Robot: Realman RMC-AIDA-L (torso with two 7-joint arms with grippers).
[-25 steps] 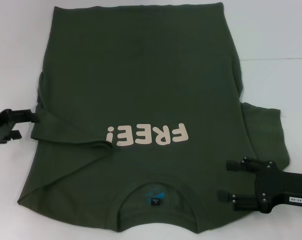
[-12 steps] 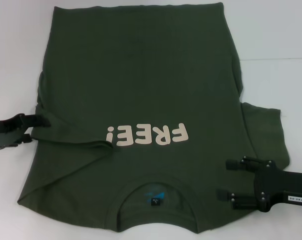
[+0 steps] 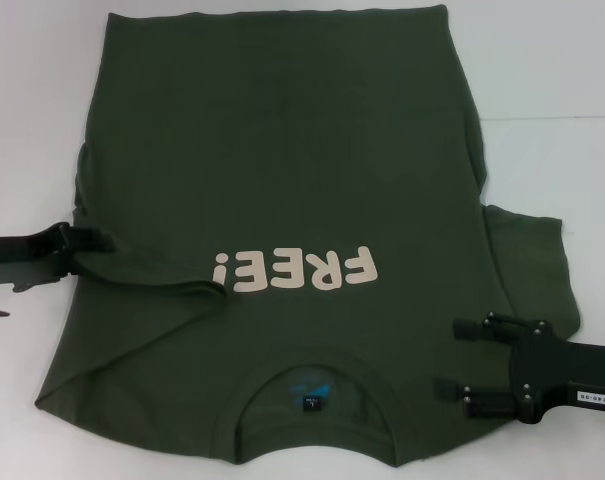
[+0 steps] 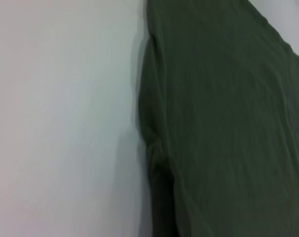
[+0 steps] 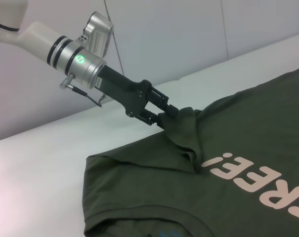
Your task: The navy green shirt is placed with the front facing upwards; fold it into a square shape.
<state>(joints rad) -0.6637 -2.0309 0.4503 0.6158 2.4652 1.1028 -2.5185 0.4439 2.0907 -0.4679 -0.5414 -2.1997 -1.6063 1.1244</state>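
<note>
The dark green shirt lies flat on the white table, front up, with its collar near me and the cream "FREE!" print across the chest. Its left side is folded inward with a crease. My left gripper is at that left edge, closing on a pinch of the cloth, which rises to it in the right wrist view. My right gripper is open over the shirt's right shoulder, beside the spread right sleeve. The left wrist view shows only the shirt's edge.
The white table shows on both sides of the shirt and beyond its hem. A pale wall rises behind the table's left side.
My left gripper has moved right, from off the shirt's left edge onto the folded cloth. The right gripper and the shirt's body have not moved.
</note>
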